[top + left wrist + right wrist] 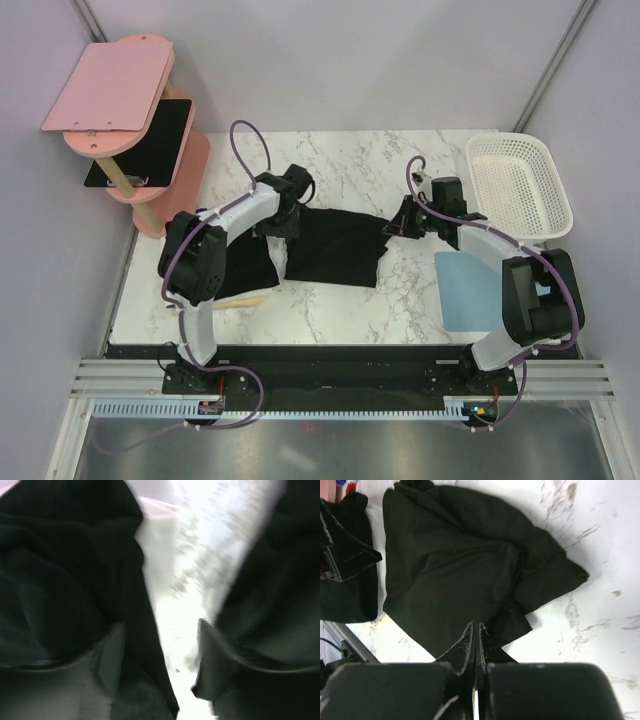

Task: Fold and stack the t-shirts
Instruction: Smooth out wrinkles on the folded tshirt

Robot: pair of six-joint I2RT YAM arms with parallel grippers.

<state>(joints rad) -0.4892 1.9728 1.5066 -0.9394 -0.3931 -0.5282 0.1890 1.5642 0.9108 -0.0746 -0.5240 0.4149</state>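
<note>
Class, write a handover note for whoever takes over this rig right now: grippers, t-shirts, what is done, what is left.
Left gripper: open, low over the rumpled t-shirt.
Right gripper: fingers shut at that shirt's edge; whether they pinch cloth is unclear.
Second t-shirt: beside the first, under the left arm.
Done: nothing neatly folded or stacked.
Left: fold both, then stack.

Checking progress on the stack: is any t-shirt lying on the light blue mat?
No, the black t-shirts lie on the marble table left of the light blue mat, none touching it.
</note>
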